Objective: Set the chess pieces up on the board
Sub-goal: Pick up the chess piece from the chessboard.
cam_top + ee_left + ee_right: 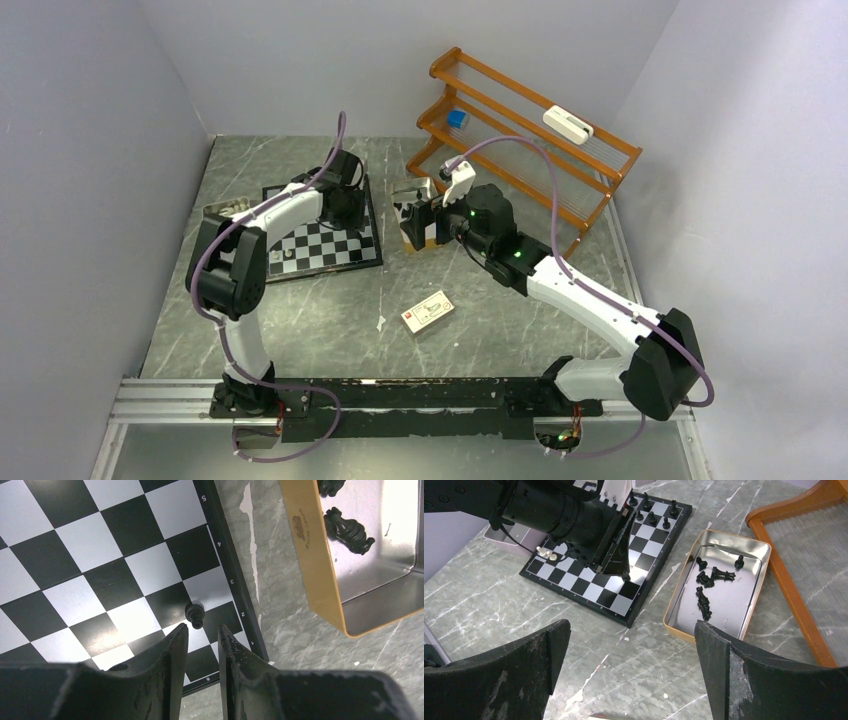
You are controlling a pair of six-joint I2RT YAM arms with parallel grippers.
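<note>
Left wrist: left claw (202, 630) barely apart, perhaps against pawn (194, 614).

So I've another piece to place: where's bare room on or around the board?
The board's middle squares are bare, as is the table between board and box. Crowded: the far row of pieces and the tin.

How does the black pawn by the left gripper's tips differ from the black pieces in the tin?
The pawn stands upright on the board near its edge; the tin pieces mostly lie tipped over inside the tin. The pawn is alone on its square; the tin pieces are several, scattered. Both are black.
</note>
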